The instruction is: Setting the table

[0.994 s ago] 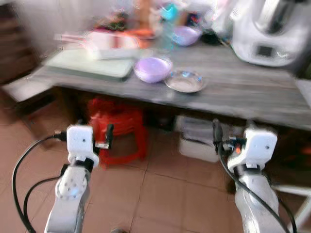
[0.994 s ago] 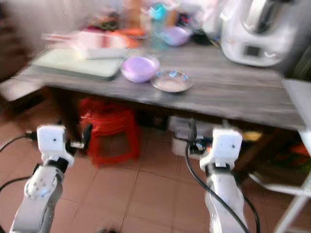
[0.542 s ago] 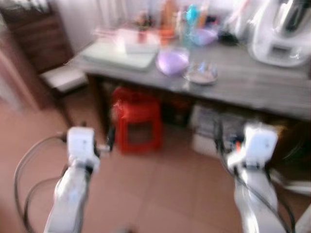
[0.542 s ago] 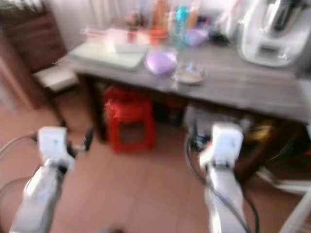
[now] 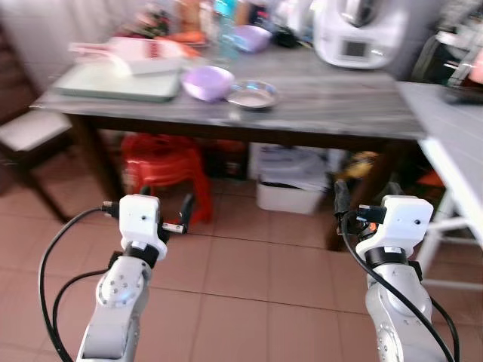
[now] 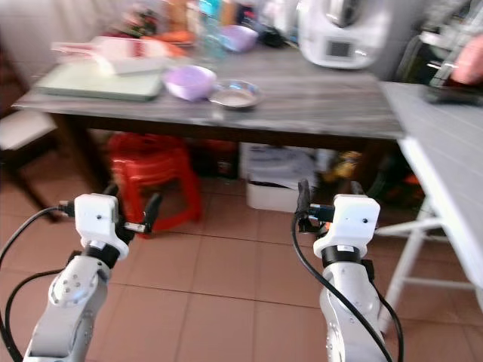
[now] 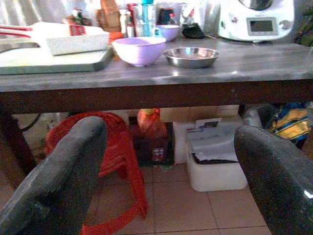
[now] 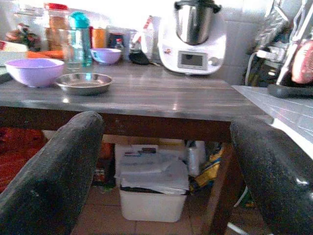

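Left eye view: both claws, left claw [image 5: 164, 204] and right claw [image 5: 362, 197], are hanging released over tiled floor [image 5: 249, 264] short of the table [image 5: 339, 105] edge, where a lilac bowl [image 5: 208, 81] is sitting touching a steel dish [image 5: 253, 94]; no writing is legible.

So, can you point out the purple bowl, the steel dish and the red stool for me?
purple bowl [image 7: 139, 50], left wrist view, its front wall.
steel dish [image 7: 190, 56], left wrist view, its inside.
red stool [image 5: 162, 167], left eye view, its seat.

Two silver robot arms with white boxy wrist housings, looping black cables, and black two-fingered tools: left tool [image 5: 164, 205], right tool [image 5: 364, 197].
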Motion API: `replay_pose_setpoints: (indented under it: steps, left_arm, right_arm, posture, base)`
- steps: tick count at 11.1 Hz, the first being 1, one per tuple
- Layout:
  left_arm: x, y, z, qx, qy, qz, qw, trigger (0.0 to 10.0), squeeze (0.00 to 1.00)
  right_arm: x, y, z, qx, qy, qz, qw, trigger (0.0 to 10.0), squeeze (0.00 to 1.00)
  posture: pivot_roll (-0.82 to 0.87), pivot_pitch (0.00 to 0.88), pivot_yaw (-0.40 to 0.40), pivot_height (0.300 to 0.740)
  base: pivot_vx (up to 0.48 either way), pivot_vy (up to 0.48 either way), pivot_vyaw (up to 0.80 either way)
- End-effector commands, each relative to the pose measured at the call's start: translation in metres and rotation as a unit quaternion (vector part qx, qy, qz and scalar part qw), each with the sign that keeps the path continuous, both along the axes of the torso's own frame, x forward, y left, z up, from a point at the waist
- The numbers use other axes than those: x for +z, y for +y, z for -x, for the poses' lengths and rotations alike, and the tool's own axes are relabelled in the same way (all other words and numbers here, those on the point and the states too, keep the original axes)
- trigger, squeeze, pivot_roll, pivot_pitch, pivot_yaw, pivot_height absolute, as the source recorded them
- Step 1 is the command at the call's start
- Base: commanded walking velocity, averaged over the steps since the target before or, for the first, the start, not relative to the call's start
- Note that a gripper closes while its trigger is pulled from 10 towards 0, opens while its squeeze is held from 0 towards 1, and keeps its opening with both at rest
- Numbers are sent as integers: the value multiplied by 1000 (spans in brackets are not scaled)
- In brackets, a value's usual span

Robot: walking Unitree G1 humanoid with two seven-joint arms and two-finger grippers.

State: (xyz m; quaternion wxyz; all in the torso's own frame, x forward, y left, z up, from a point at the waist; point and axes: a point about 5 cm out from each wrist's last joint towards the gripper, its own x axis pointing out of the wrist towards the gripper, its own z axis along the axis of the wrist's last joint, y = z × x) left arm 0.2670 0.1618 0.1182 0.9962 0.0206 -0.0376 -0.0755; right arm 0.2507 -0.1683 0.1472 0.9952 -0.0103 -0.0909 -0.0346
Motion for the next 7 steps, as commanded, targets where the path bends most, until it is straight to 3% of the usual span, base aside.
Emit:
replay_pose_setpoints:
  steps: [1,7]
  left_arm:
    - [-2,-1,-1,-3,7,5,1000,10000,0]
    - [0,-2,-4,-6,4,12,1000,10000,0]
  right_arm:
    - [3,-1,-2,-3,-6,2,1000,10000,0]
    - [4,-3,-6,-1,-7,2,1000,10000,0]
  posture:
    - [67,48,-16,740]
    - [66,45,-14,740]
  base:
    - [0,-390,0]
    - [0,-390,0]
